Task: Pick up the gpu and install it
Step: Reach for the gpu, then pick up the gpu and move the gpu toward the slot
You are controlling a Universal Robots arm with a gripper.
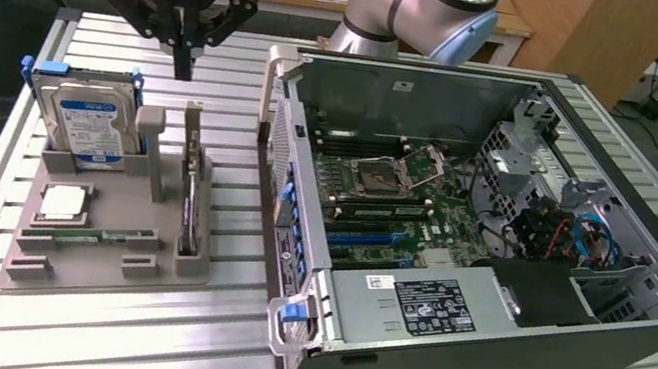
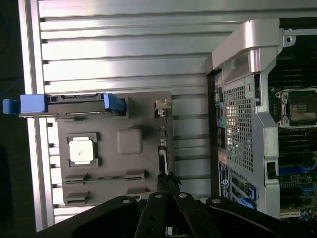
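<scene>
The gpu (image 1: 191, 209) stands on its long edge in a slot of the grey holder (image 1: 82, 275) on the exterior view's left, its silver bracket end toward the back. In the wrist view the gpu (image 2: 163, 148) appears edge-on as a thin strip. My gripper (image 1: 183, 67) hangs in the air above the gpu in the holder, fingers pressed together and holding nothing. Its black fingers (image 2: 159, 203) meet over the gpu's near end in the wrist view.
The holder (image 2: 109, 163) also carries a hard drive with blue label (image 1: 91, 124), a square processor (image 1: 65, 202) and a narrow memory stick (image 1: 104, 234). An open computer case (image 1: 517, 350) with its motherboard (image 1: 395, 196) lies to the exterior view's right on the slatted aluminium table (image 1: 112, 339).
</scene>
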